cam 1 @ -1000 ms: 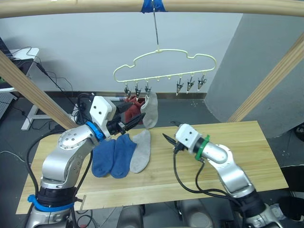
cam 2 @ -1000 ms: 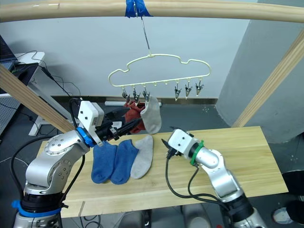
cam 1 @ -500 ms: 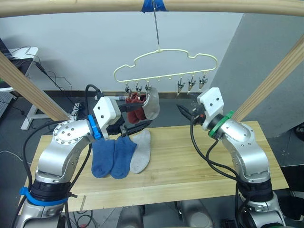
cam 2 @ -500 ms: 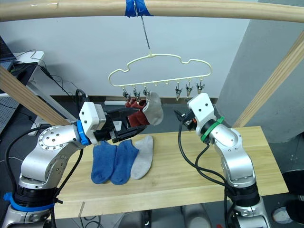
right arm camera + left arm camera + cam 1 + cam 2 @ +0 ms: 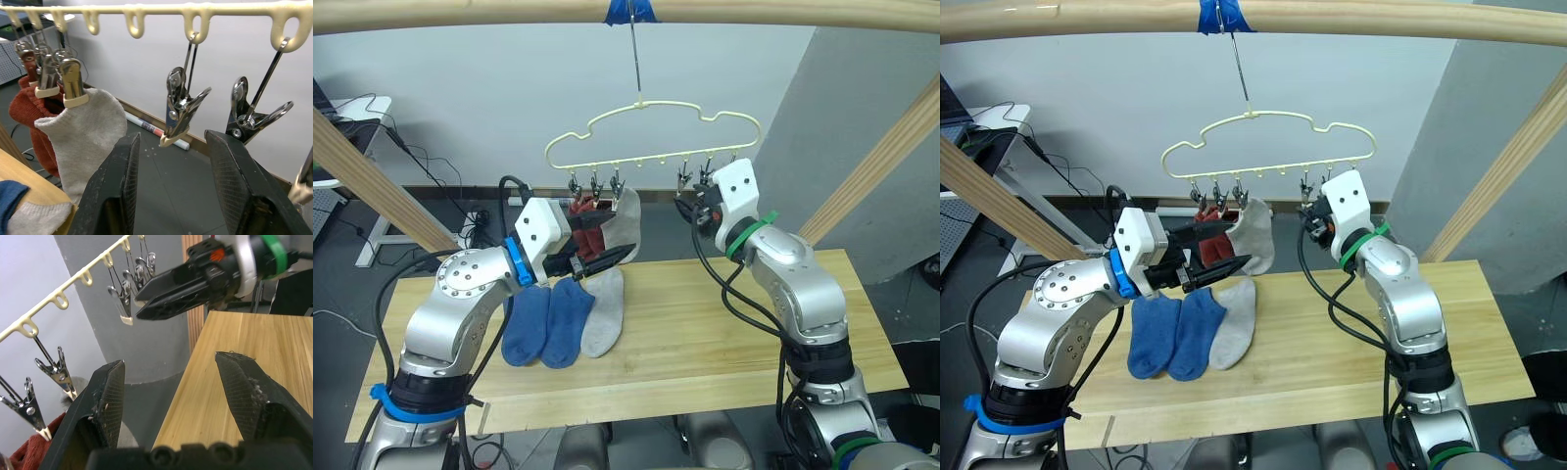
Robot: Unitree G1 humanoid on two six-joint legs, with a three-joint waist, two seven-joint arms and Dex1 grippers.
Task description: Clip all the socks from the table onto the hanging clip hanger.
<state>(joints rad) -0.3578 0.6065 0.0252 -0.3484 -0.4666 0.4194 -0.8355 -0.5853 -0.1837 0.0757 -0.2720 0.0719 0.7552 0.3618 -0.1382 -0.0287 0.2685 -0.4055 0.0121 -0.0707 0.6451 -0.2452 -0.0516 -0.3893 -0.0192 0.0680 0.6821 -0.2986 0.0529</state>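
Note:
The pale clip hanger point(image 5: 656, 122) hangs from a hook above the table point(image 5: 724, 343). Two rust red socks point(image 5: 587, 217) and a light grey sock point(image 5: 625, 217) hang from its three left clips. Two blue socks point(image 5: 548, 323) and a grey sock point(image 5: 604, 313) lie side by side on the table's left half. My left gripper point(image 5: 607, 253) is open and empty, just in front of the hanging grey sock. My right gripper point(image 5: 172, 139) is open and raised to an empty silver clip point(image 5: 178, 105), with a finger on either side below it.
A thick wooden beam with blue tape point(image 5: 626, 12) carries the hanger. Slanted wooden posts point(image 5: 372, 186) point(image 5: 881, 157) flank the table. Cables and a white stand point(image 5: 372, 235) sit on the floor behind. Bare tabletop lies right of the socks.
My right gripper rose up to the hanger's right-hand clips. My left gripper rose slightly, and the grey sock hangs straight again.

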